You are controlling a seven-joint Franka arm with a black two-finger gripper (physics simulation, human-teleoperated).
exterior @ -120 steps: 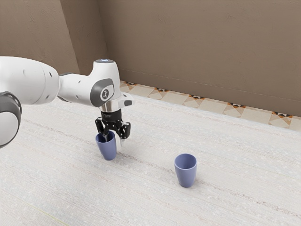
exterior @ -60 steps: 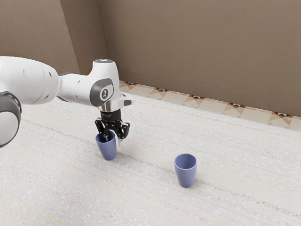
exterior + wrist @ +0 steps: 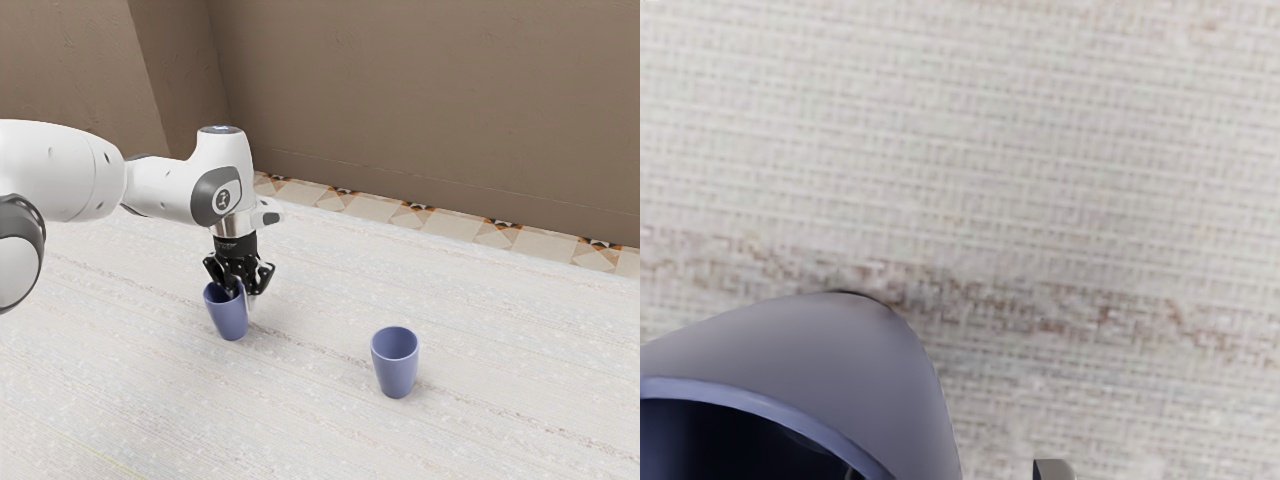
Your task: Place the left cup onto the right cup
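The left cup (image 3: pixel 228 316), blue-purple, stands on the pale table (image 3: pixel 480 300) at the exterior view's left. My black gripper (image 3: pixel 238 291) points down at its rim on the side toward the exterior view's right. One finger sits inside the cup and the other outside, not yet shut on the cup's wall. The right cup (image 3: pixel 395 362), same colour, stands upright and alone toward the exterior view's right, well apart from the hand. In the wrist view the left cup (image 3: pixel 790 380) looms right under the hand, its dark opening showing.
The table surface is pale and textured, with open room around both cups. A brown wall (image 3: pixel 420 100) and a patterned floor strip (image 3: pixel 450 222) lie behind the table's far edge.
The fingers have drawn closer together but have not yet closed onto the left cup's rim wall. The arm and both cups have kept their places.
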